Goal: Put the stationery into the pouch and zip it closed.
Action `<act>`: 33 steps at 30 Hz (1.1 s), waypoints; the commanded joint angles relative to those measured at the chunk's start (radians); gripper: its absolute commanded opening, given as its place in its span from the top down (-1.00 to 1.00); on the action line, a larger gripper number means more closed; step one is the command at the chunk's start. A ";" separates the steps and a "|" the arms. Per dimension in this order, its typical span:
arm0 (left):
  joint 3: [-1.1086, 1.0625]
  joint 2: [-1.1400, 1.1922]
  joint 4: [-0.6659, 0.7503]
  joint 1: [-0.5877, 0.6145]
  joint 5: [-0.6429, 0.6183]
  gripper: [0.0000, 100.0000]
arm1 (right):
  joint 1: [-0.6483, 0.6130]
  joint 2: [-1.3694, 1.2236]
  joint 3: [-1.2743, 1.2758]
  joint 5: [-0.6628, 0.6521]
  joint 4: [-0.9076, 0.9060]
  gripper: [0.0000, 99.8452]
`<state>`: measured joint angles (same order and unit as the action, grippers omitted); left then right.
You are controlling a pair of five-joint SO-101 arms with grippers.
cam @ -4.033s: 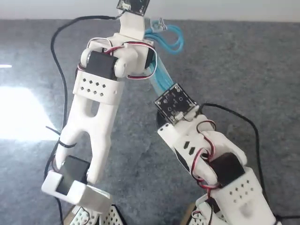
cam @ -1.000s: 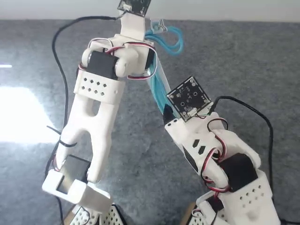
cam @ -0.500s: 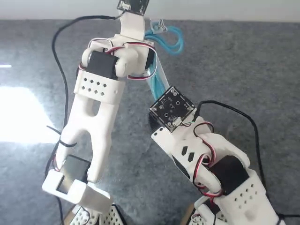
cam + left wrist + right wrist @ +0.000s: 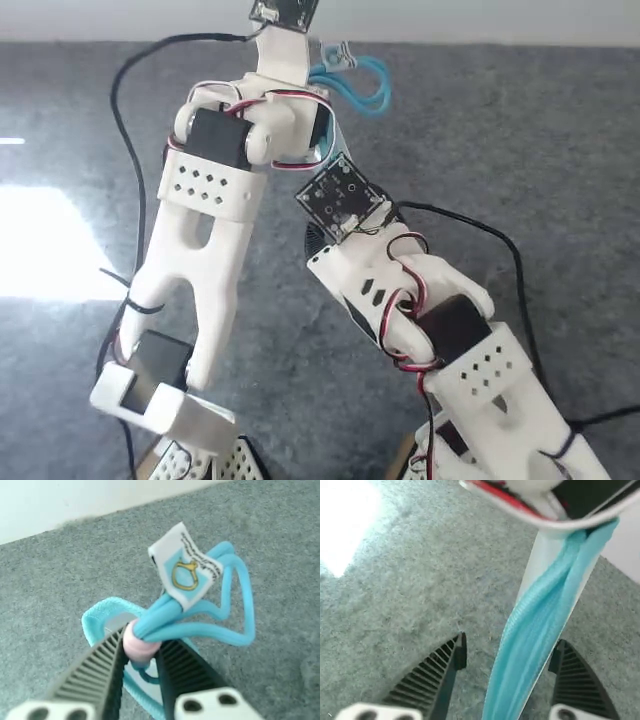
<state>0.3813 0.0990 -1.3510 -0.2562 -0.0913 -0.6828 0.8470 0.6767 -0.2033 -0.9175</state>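
Turquoise fabric marks the pouch (image 4: 336, 135) in the high view, a narrow strip hanging between the two white arms above the grey speckled table (image 4: 560, 150). The left arm (image 4: 200, 230) reaches up to the far edge of the table, where the pouch's cord loops (image 4: 362, 85) and a small white tag (image 4: 341, 50) stick out beside its wrist. The right arm (image 4: 430, 320) has its wrist board just under the hanging strip. A black cable (image 4: 128, 100) trails across the table, and a bright patch of glare (image 4: 40, 240) lies beside the left arm. From the left wrist, the left gripper (image 4: 137, 650) is pinched tight on a pink bead (image 4: 136, 642) where the blue cord (image 4: 235, 605) gathers; the tag (image 4: 186, 569) stands above the bead, and a fold of pouch fabric (image 4: 107, 611) shows behind the ribbed fingers (image 4: 95, 665). From the right wrist, the right gripper (image 4: 510, 645) stands part open with the pouch's zip edge (image 4: 540, 625) running down between its black fingers (image 4: 442, 672), held by neither, nearer to one than the other.
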 commanded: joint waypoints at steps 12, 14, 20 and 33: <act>-0.074 0.074 -0.005 -0.025 0.014 0.98 | 0.119 -0.013 -0.011 -0.005 0.131 0.98; -0.081 0.074 -0.003 -0.025 0.014 0.98 | 0.116 -0.013 -0.011 -0.003 0.147 0.98; -0.082 0.074 0.011 -0.014 0.015 0.98 | 0.114 -0.010 -0.011 -0.009 0.156 0.98; -0.022 0.075 0.075 0.158 0.015 0.98 | 0.113 0.085 0.069 -0.009 0.105 0.98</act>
<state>0.3583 0.1036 -1.2866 -0.1335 -0.0898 -0.5738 0.8562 0.7227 -0.2018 -0.7948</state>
